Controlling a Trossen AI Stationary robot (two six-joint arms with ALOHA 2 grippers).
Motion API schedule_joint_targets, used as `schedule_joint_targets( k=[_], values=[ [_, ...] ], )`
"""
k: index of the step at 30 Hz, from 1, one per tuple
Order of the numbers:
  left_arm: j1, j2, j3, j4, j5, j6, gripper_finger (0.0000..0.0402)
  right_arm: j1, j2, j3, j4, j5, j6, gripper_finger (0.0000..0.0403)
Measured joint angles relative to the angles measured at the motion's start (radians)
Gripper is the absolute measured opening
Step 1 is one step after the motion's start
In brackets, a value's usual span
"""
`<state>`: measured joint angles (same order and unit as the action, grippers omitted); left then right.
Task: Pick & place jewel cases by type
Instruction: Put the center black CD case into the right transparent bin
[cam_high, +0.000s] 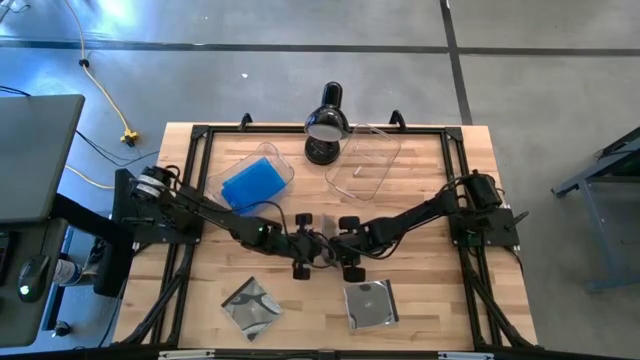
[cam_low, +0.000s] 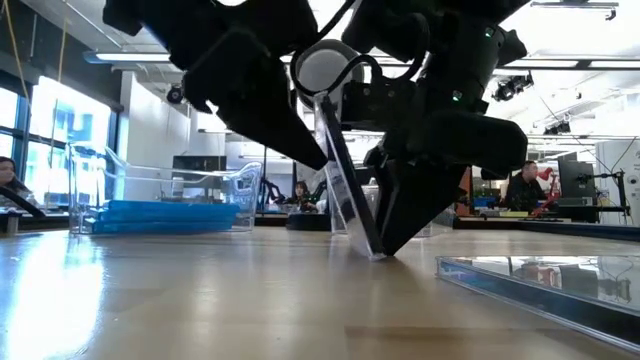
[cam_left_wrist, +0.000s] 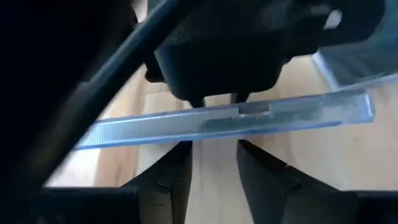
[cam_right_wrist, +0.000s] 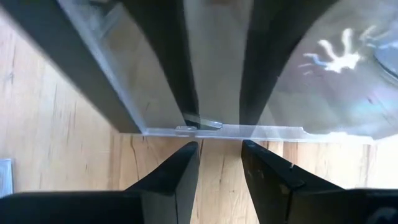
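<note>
A clear case (cam_low: 345, 175) stands tilted on its edge at the table (cam_high: 420, 300) middle, between both grippers.

Neither the left gripper (cam_high: 302, 243) nor the right gripper (cam_high: 348, 245) pinches it; I think it may fall flat or slide.

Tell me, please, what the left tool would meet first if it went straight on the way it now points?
Most likely the edge of the clear jewel case standing tilted between the two arms: the left tool faces it closely. Just beyond sits the right tool. Whether the fingers already touch the case is unclear.
</note>
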<state>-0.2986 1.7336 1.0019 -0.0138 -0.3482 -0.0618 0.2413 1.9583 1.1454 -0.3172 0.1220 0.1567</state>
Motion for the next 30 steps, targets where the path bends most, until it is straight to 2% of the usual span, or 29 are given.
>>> schedule_joint_targets(
  k=[3, 7, 10, 13, 19, 30],
  values=[
    [-0.002, -0.007, 0.0, -0.01, -0.077, 0.036, 0.0155, 0.0, 0.0, 0.0, 0.0, -0.005, -0.008, 0.0124],
    [-0.009, -0.018, 0.0, -0.021, -0.141, 0.079, 0.0198, 0.0, 0.0, 0.0, -0.003, -0.007, -0.007, 0.0124],
    [-0.023, -0.018, 0.0, -0.034, -0.175, 0.116, 0.0216, 0.0, 0.0, 0.0, -0.004, -0.008, -0.008, 0.0124],
    [-0.037, -0.018, 0.0, -0.041, -0.209, 0.121, 0.022, 0.0, 0.0, 0.0, -0.005, -0.009, -0.008, 0.0124],
    [-0.077, -0.018, 0.0, -0.041, -0.349, 0.189, 0.022, 0.001, 0.0, 0.0, -0.005, -0.01, -0.008, 0.0124],
    [-0.103, -0.018, -0.001, -0.033, -0.425, 0.234, 0.0221, 0.001, -0.001, -0.001, -0.006, -0.012, -0.006, 0.0124]
  ],
)
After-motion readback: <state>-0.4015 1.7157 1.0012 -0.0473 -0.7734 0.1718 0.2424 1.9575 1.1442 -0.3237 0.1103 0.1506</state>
